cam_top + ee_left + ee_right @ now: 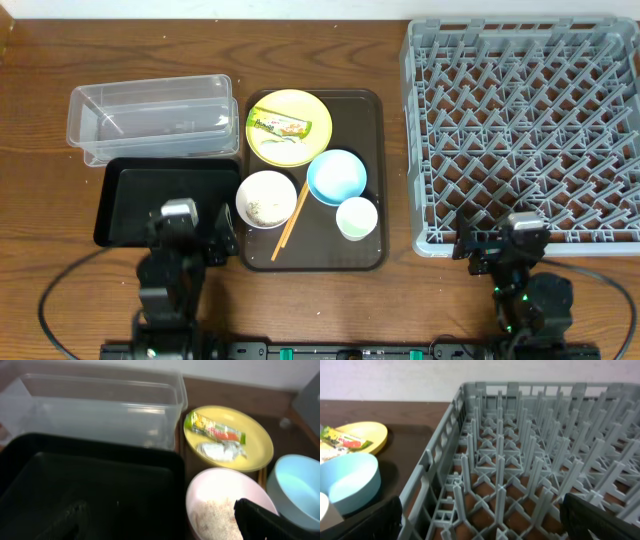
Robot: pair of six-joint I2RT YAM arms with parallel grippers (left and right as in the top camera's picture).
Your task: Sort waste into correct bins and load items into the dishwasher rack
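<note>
Lying on the yellow plate [292, 150] at upper centre, the snack wrapper [278, 126] runs left-right, up and right of the left gripper [190, 232], the nearer one; the right gripper [508, 243] sits by the dishwasher rack [412, 140]. Both stand wide open, empty.

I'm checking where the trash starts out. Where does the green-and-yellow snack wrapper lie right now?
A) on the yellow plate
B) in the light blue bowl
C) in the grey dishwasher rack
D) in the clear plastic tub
A: the snack wrapper lies flat on the yellow plate, seen in both the overhead and the left wrist views.
</note>
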